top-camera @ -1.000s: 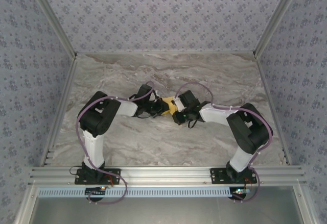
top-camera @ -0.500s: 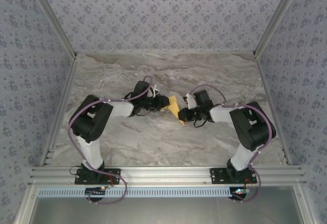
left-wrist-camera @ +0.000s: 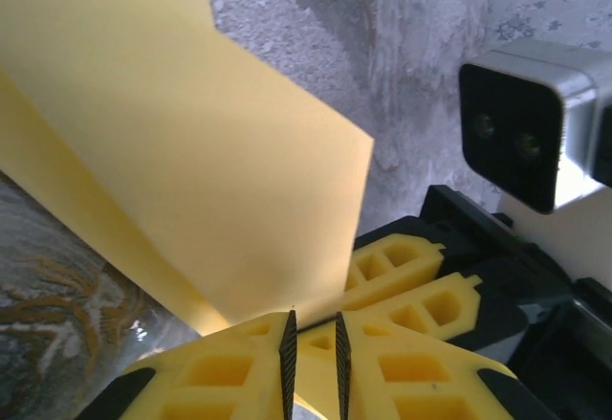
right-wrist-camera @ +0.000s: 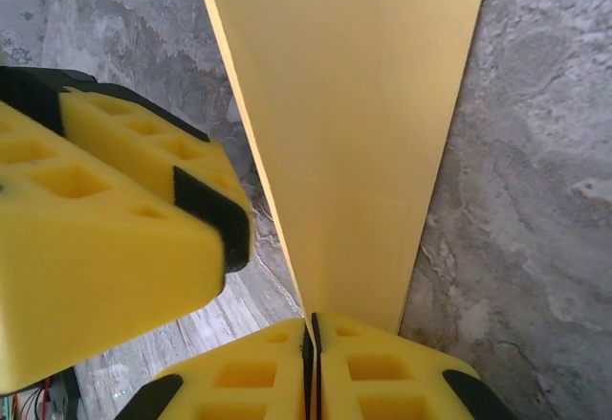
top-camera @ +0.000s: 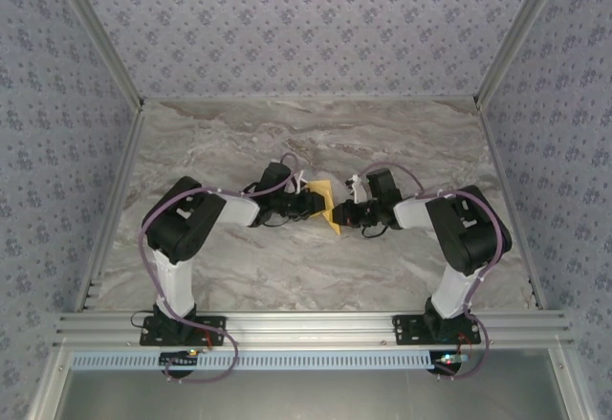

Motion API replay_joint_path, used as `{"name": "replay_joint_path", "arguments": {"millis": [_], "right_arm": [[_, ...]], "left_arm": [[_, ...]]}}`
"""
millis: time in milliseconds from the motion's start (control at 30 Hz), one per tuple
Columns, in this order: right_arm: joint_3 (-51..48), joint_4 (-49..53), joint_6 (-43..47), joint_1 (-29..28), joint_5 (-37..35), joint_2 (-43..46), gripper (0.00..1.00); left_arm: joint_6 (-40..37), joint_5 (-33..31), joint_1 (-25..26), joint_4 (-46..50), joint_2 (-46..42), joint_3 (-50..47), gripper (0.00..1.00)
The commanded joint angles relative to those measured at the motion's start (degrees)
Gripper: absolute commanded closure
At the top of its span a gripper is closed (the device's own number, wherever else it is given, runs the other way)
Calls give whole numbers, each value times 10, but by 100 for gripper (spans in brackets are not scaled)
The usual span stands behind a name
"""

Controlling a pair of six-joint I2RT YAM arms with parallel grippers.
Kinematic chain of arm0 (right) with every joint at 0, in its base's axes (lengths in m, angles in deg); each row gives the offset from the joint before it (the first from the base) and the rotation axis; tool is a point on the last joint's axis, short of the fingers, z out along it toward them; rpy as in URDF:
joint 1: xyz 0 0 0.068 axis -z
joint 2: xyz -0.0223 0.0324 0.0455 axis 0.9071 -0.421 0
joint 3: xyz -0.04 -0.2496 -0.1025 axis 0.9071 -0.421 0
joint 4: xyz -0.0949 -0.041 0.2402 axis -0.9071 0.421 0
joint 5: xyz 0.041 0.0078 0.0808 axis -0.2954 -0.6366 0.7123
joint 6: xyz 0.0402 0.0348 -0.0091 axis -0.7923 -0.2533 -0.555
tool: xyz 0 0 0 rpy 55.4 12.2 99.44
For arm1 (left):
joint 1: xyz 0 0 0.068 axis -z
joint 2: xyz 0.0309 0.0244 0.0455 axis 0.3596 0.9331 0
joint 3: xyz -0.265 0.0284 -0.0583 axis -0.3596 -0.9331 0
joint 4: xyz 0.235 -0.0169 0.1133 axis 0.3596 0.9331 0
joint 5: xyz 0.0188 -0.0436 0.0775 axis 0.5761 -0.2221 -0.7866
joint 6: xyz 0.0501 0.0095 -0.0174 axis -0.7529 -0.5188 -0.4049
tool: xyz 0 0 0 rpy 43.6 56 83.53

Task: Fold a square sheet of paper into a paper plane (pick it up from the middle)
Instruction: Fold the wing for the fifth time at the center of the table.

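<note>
right jaws on smooth yellow paper

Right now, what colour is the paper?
The paper is plain yellow-orange, clearest in the right wrist view.

Folded paper: plain yellow-orange, no print. Bench: grey marble, tan and white veins. Walls: lavender-grey, small repeating floral print. Left pincer and right pincer: yellow bodies, black pads. Arms: black and white, purple cables.
</note>
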Motion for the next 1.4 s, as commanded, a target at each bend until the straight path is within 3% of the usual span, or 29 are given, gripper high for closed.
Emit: {"name": "replay_joint_path", "arguments": {"millis": [0, 767, 1033, 1367], "right_arm": [[7, 16, -1, 4, 16, -14, 89], [39, 82, 20, -11, -6, -27, 84], [45, 105, 16, -8, -2, 0, 78], [34, 138, 13, -2, -1, 22, 79]], "left_arm": [[-7, 4, 1, -15, 14, 27, 79], [-29, -24, 1, 38, 44, 36, 83], [-32, -27, 1, 43, 48, 35, 83], [-34, -27, 1, 47, 47, 34, 83]]}}
